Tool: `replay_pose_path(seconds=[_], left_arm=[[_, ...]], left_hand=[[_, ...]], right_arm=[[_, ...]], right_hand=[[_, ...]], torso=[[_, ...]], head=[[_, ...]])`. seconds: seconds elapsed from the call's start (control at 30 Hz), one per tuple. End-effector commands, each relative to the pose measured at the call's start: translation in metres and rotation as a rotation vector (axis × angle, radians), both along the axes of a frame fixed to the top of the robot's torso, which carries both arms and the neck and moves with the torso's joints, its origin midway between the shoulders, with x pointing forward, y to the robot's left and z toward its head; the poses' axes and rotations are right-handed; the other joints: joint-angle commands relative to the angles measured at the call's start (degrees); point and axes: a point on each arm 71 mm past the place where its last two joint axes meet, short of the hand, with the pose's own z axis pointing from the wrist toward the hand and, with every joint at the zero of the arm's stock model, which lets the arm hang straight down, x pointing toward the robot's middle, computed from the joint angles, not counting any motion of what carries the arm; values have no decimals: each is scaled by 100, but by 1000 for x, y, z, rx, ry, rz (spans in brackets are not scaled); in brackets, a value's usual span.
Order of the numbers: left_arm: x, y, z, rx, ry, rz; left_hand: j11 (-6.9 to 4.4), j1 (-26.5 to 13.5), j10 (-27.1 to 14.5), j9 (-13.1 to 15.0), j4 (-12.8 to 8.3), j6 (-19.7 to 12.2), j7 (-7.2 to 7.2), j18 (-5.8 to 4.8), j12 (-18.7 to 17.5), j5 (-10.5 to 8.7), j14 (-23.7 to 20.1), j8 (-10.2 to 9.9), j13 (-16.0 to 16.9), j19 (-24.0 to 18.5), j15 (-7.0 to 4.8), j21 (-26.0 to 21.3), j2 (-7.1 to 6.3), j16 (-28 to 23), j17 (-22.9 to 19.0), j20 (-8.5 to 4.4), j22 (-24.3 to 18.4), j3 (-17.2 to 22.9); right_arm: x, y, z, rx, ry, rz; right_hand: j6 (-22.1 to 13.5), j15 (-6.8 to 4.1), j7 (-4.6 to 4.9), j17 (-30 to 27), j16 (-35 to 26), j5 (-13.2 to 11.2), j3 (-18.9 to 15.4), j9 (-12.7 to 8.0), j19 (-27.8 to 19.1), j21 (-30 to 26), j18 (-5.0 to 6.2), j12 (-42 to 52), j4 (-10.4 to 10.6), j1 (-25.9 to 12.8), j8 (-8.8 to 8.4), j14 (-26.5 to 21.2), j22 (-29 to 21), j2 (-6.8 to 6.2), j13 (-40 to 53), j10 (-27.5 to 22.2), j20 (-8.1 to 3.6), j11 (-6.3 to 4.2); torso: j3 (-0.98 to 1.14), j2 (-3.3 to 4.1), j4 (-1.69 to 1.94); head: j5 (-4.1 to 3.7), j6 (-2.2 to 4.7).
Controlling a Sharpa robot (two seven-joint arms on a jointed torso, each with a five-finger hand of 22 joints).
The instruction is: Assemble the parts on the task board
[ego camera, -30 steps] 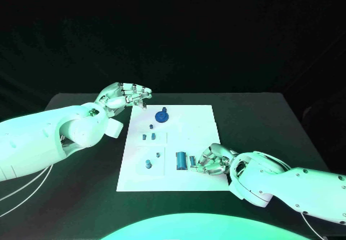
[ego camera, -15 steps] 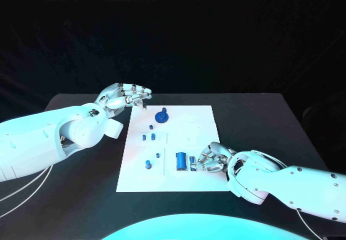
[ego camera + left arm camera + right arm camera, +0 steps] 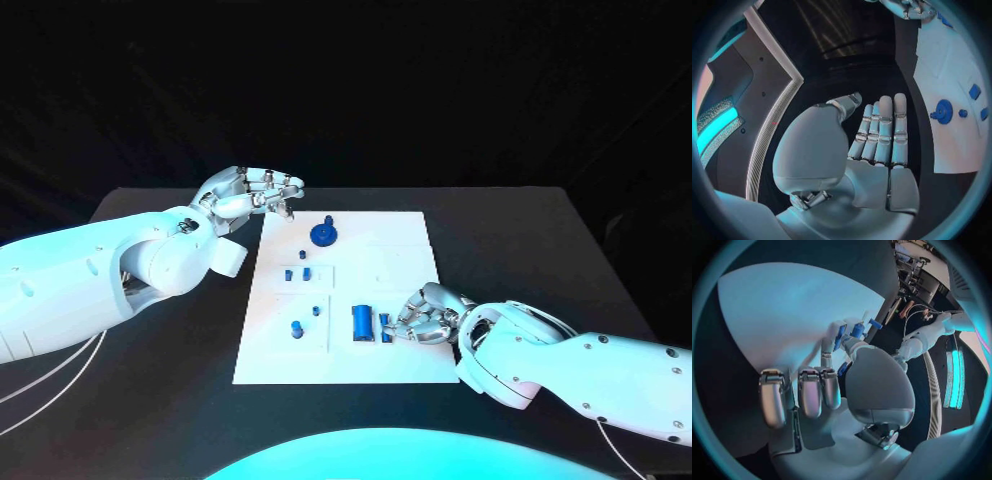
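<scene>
The white task board [image 3: 389, 250] lies in the middle of the black table. On it are a blue gear [image 3: 325, 234], five small blue pieces, a blue cylinder [image 3: 361, 320] and a slim blue part [image 3: 385, 327]. My right hand [image 3: 427, 318] hovers over the board's near right part, thumb and forefinger closed above the slim blue part [image 3: 841, 336]; its other fingers [image 3: 807, 395] curl down. My left hand [image 3: 254, 190] hovers off the board's far left corner, holding nothing, fingers [image 3: 882, 130] straight and together. The gear [image 3: 943, 111] shows in the left wrist view.
Black table [image 3: 519, 240] surrounds the board on all sides, with a wide strip to the right. My left forearm [image 3: 130, 265] lies over the table's left side. The board's far right part [image 3: 404, 225] is bare.
My right hand has barely moved, still at the slim blue part beside the cylinder. The left hand and the other parts have stayed put.
</scene>
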Motion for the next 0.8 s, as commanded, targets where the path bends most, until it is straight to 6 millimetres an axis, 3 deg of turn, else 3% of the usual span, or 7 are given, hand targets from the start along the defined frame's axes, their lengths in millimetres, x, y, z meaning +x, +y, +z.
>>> replay_pose_path(seconds=[0.03, 0.17, 0.4, 0.43, 0.47, 0.57, 0.8], left_arm=[[0, -2, 1, -14, 0, -11], [0, 0, -3, -23, 5, 2], [6, 5, -13, -59, 18, 70], [8, 7, -15, -64, 17, 86], [11, 8, -17, -68, 14, 102], [19, 13, -22, -81, 4, 156], [39, 25, -42, -109, -3, 289]], left_hand=[[4, -3, -51, -3, 28, -31, -18, 76, 33, -1, -7, 30, -7, 39, 15, -30, 68, 5, -2, -13, -8, 6], [4, -9, -52, -4, 40, -33, -18, 76, 37, -2, -7, 33, -8, 41, 16, -36, 70, 6, -2, -12, -12, 4], [5, -86, -57, -11, 114, -75, -21, 68, 60, -11, -64, 25, -9, 10, 30, -105, -5, -13, -8, 3, -50, -70], [9, -110, -55, -13, 155, -90, -30, 64, 78, -14, -142, 26, -7, -34, 37, -170, -32, -39, -17, 17, -84, -111], [12, -121, -64, -15, 203, -112, -32, 60, 99, -18, -267, 28, -6, -99, 53, -273, -60, -99, -44, 40, -139, -173], [61, -102, -158, -16, 368, -180, -26, 28, 93, -30, -839, 46, -38, -440, 171, -818, -104, -659, -312, 166, -452, -413], [253, 303, -101, -179, 734, -336, -188, 60, -621, -28, -1151, 17, -307, -812, 481, -2516, 47, -2819, -1104, 564, -1698, -1083]], right_arm=[[3, -3, 11, 123, -83, -37], [13, -12, 27, 279, -173, -104], [53, -37, 46, 481, -261, -216], [62, -42, 47, 500, -272, -234], [70, -47, 48, 518, -282, -251], [94, -61, 49, 554, -318, -294], [132, -80, 47, 630, -357, -348]], right_hand=[[-82, 2, 59, 1509, 31, 22, -129, -11, 610, 26, -38, -88, 38, 12, -20, 607, 1510, -83, 1474, 562, -1, 15], [-586, 164, 279, 1353, -58, 300, -470, -131, 416, -614, 89, -741, 82, 128, -330, 567, 1331, -79, 1270, 316, 128, 209], [-742, 231, 360, 1166, -177, 319, -565, -163, 219, -1240, 206, -1260, 62, 344, -437, 514, 1150, 2, 1092, 80, 205, 284], [-805, 267, 401, 839, -398, 305, -556, -168, 19, -1811, 307, -1778, 37, 465, -464, 394, 981, 30, 913, -191, 236, 325], [-937, 356, 489, -52, -1081, 295, -511, -153, -599, -3432, 576, -3200, 17, 661, -474, -34, 457, 73, 372, -1011, 310, 402], [-1189, 464, 596, -1699, -2609, 253, -440, -152, -1675, -6458, 981, -5414, 53, 954, -427, -1011, -825, 80, -937, -2314, 446, 516], [-1438, 806, 761, -3705, -5263, -36, 95, -490, -2170, -8310, 1041, -7135, 56, 1333, -519, -2322, -2786, -74, -3704, -2628, 796, 822]], torso=[[0, -16, -15], [10, -39, -12], [-17, -165, -34], [-23, -194, -39], [-27, -211, -42], [-33, -273, -38], [-16, -345, -50]], head=[[31, 32], [15, 126], [-43, 303], [-54, 345], [-63, 394], [-80, 530], [-59, 834]])
